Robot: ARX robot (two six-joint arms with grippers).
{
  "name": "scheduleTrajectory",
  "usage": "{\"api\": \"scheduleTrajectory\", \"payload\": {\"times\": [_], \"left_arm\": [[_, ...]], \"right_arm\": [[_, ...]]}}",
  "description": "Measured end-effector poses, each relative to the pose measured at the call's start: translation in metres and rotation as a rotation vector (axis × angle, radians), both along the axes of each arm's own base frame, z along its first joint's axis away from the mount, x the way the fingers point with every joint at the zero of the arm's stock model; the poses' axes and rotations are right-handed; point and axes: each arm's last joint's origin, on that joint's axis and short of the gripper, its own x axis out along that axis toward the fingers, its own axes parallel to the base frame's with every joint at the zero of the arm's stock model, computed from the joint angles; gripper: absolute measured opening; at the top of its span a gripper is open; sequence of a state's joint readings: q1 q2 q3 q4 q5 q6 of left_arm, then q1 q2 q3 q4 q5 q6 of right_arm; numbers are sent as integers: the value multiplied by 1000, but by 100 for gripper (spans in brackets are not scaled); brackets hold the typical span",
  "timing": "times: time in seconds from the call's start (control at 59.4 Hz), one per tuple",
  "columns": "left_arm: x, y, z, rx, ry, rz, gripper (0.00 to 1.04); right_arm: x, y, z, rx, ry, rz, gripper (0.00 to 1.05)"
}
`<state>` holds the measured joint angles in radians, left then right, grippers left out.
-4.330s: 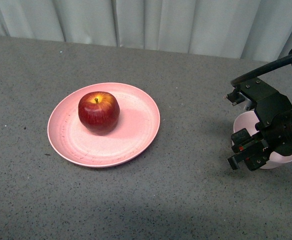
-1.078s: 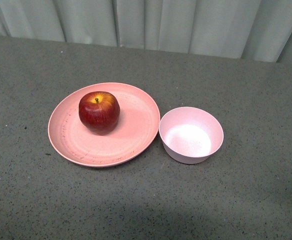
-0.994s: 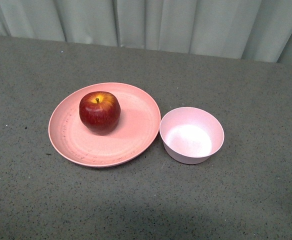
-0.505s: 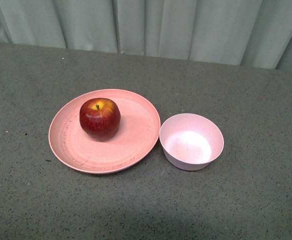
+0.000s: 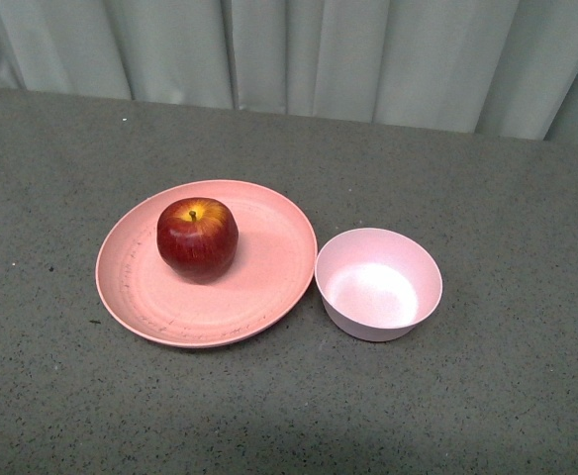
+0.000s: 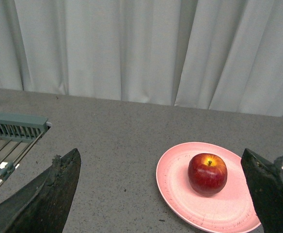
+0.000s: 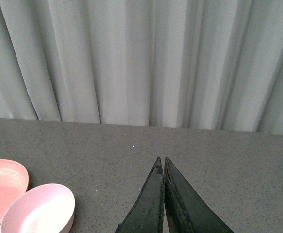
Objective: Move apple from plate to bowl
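The left claw [image 6: 161, 153] stood with its fingers [image 6: 59, 194] spread wide apart and nothing between them, looking across the surface [image 5: 487, 396] at the apple [image 6: 207, 173]. The right claw [image 7: 161, 160] had its fingers pressed together on nothing and pointed toward the far edge. Neither arm showed in the front view.

The apple [image 5: 197, 237] sat upright, stem up, on the plate [image 5: 131, 297], on the part of it nearer the far edge and the left edge. The bowl [image 5: 353, 317] stood empty at the plate's rim on the side toward the right edge, just beside it or touching.

The reach looked like the left claw's job. It would do best to straddle the apple's widest girth, close gently on the glossy skin, lift clear of the rim, and centre well over the narrow bowl before letting go.
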<state>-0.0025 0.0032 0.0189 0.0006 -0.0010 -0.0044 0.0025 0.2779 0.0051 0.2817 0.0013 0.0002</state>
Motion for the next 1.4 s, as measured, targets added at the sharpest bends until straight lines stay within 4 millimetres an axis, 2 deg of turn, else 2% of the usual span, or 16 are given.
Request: {"api": "scheduleTrajectory", "payload": {"times": [0.691, 0.724, 0.809, 1.23, 1.264, 1.398], "left_arm": [[0, 0, 0, 0, 0, 0, 98], [0, 0, 0, 0, 0, 0, 98], [0, 0, 0, 0, 0, 1, 98], [0, 0, 0, 0, 0, 1, 98], [0, 0, 0, 0, 0, 1, 98], [0, 0, 0, 0, 0, 1, 98]], "right_arm": [[-17, 0, -3, 0, 6, 3, 1], [-17, 0, -3, -1, 6, 3, 4], [-17, 0, -3, -1, 6, 3, 23], [-17, 0, -3, -1, 5, 3, 94], [-17, 0, -3, 1, 5, 3, 97], [-17, 0, -3, 0, 5, 3, 95]]}}
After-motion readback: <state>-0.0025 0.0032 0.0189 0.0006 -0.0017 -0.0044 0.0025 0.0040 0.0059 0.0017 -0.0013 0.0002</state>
